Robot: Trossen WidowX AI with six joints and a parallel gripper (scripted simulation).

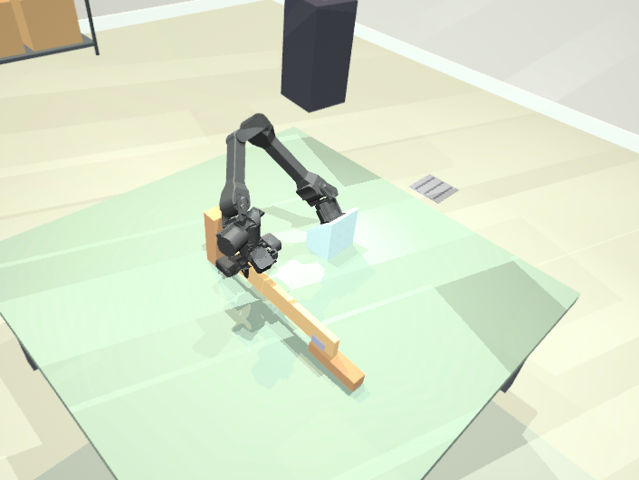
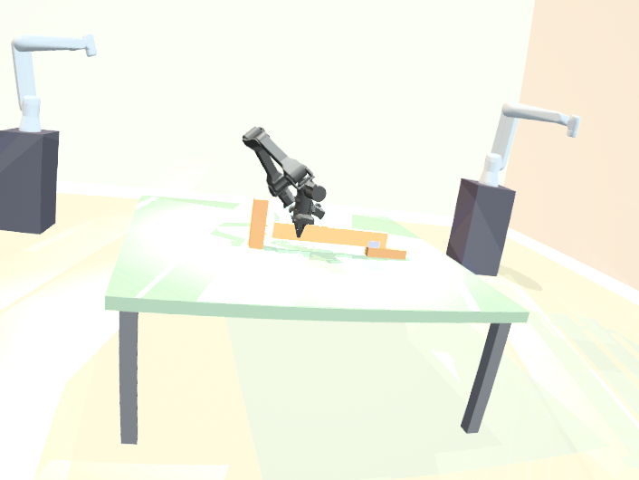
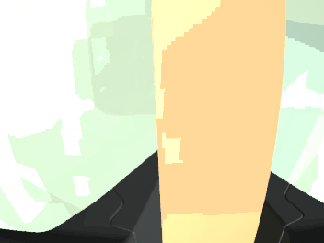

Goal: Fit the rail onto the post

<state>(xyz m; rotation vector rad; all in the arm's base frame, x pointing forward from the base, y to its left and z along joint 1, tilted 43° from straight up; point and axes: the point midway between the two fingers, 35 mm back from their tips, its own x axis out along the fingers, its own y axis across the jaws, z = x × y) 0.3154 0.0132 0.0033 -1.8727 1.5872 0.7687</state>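
The long wooden rail (image 1: 290, 303) (image 2: 340, 235) (image 3: 221, 115) is raised off the table at its near end and looks about level. Its far end sits in the grey bracket (image 1: 318, 341) (image 2: 373, 244) on the low footboard block (image 1: 350, 376) (image 2: 395, 254). The short wooden post (image 1: 211, 238) (image 2: 258, 225) stands upright. In the exterior view a small gap shows between post and rail end, with traces of the pegs in it. My gripper (image 2: 298, 235) (image 3: 195, 159) is shut on the rail near that end, pointing down. The rail's holes are hidden.
A pale blue angled panel (image 1: 342, 235) stands at the arm's base, behind the rail. My arm (image 1: 235, 168) (image 2: 276, 149) arches over from there and partly covers the post in the top view. The green table (image 1: 170, 413) (image 2: 309, 312) carries everything. Pale arms on dark pedestals stand beyond it.
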